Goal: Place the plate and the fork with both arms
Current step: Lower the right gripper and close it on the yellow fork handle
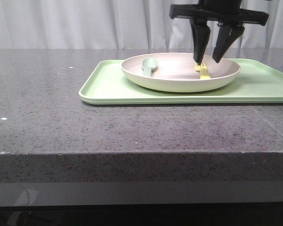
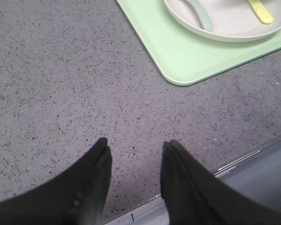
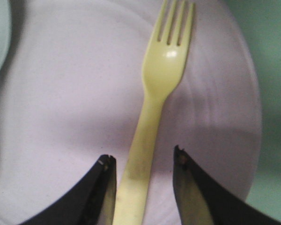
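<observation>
On the left, the left gripper hangs unclenched over bare grey counter, holding nothing, well short of the light-green tray. On that tray sits the plate, pale pinkish-cream and shallow; it looks stiff and light, best pinched at its raised rim. A grey-green spoon lies in its left half. To the right, the yellow fork lies flat in the plate, thin, light, probably slippery; the right gripper straddles its handle, fingers apart, not yet clamped.
</observation>
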